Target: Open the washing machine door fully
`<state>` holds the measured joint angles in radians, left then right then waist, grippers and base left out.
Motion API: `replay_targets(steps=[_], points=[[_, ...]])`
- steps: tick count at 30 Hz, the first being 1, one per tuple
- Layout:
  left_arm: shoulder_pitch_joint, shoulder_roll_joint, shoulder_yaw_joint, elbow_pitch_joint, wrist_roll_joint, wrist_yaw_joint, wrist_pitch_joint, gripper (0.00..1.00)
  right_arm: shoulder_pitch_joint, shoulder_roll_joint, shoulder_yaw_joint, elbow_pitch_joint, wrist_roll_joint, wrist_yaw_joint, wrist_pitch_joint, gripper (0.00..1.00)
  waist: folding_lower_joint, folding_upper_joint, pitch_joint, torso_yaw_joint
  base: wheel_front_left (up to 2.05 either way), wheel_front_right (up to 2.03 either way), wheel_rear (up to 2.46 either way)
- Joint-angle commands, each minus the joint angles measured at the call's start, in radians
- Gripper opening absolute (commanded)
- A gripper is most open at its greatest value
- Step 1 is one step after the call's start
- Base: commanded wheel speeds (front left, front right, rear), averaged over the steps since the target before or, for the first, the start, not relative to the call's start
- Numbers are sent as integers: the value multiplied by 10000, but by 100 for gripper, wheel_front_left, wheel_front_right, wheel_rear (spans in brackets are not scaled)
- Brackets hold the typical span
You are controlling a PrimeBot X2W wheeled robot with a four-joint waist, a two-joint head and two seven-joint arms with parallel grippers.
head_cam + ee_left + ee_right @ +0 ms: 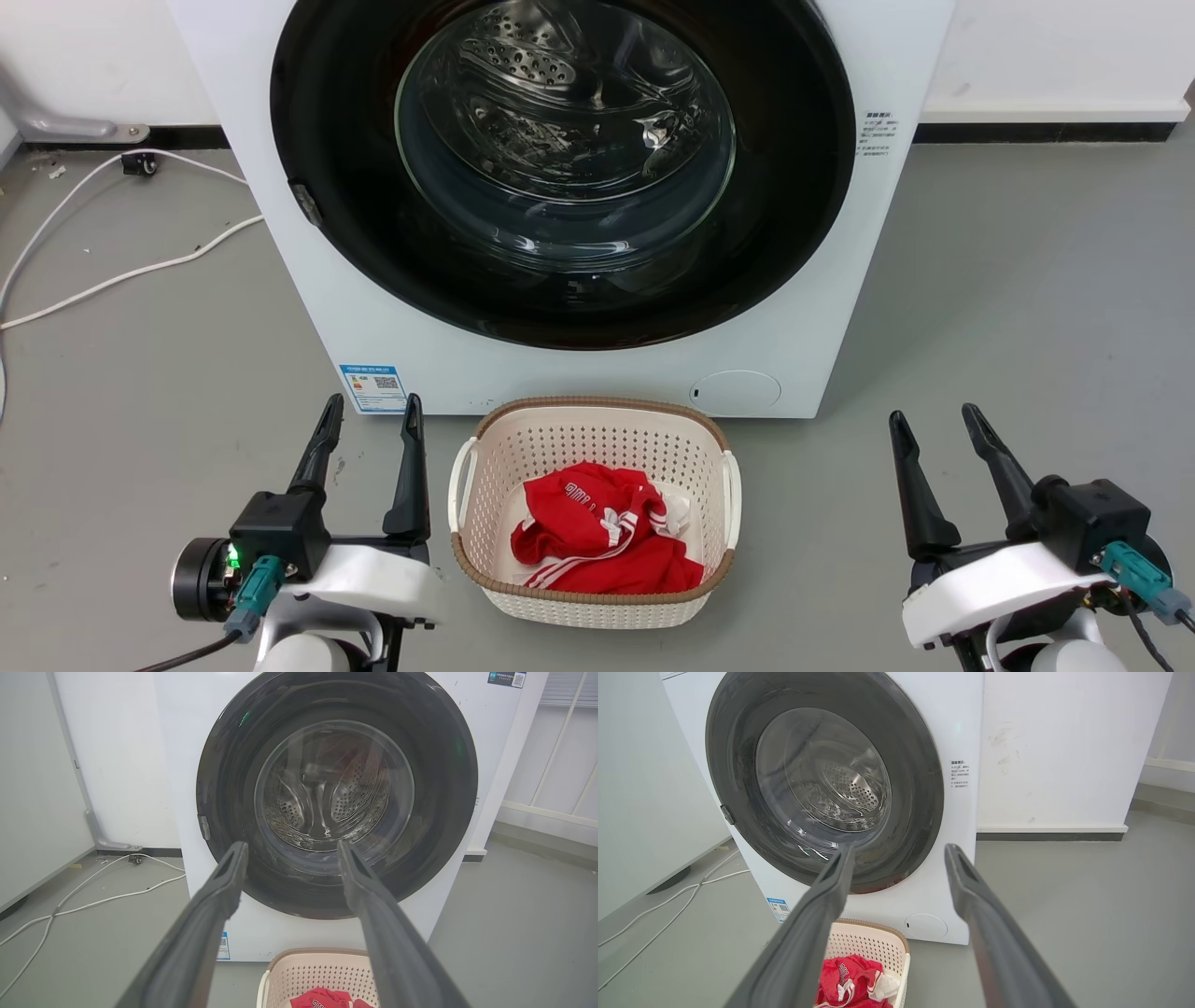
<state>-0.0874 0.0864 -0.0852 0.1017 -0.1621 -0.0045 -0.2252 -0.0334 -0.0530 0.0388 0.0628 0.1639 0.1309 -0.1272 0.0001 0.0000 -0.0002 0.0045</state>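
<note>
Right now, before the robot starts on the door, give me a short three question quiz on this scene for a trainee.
1. True or false: the washing machine door stands open.
2. What lies in the laundry basket? A: a blue towel. B: a red garment. C: shoes.
3. Fill in: the left end effector and the right end effector are both ___.
Key: 1, false: the washing machine door is shut. 2, B. 3, open, each holding nothing.
</note>
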Motion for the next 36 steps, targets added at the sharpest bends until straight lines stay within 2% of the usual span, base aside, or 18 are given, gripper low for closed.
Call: replay_targets(steps=[1, 20, 33, 34, 36], points=[[-90, 51, -9, -19, 153, 45, -84, 100, 94, 30, 17, -87, -152, -3, -58, 100, 0, 0, 1, 0, 0, 0, 0], [-44, -150, 97, 133, 1026, 10, -422, 100, 116, 45, 91, -51, -876, -3, -316, 100, -1, 0, -13, 10, 0, 0, 0], [18, -238, 264, 290, 885, -107, -404, 100, 65, 45, 93, 103, -536, -3, -264, 100, -1, 0, -25, -1, 0, 0, 0], [20, -241, 277, 303, 893, -108, -404, 100, 62, 45, 93, 117, -486, -3, -250, 75, -1, 0, -28, -5, 0, 0, 0], [28, -255, 305, 321, 907, -109, -404, 100, 53, 44, 102, 146, -429, -3, -239, 2, -1, 0, -30, -13, 0, 0, 0]])
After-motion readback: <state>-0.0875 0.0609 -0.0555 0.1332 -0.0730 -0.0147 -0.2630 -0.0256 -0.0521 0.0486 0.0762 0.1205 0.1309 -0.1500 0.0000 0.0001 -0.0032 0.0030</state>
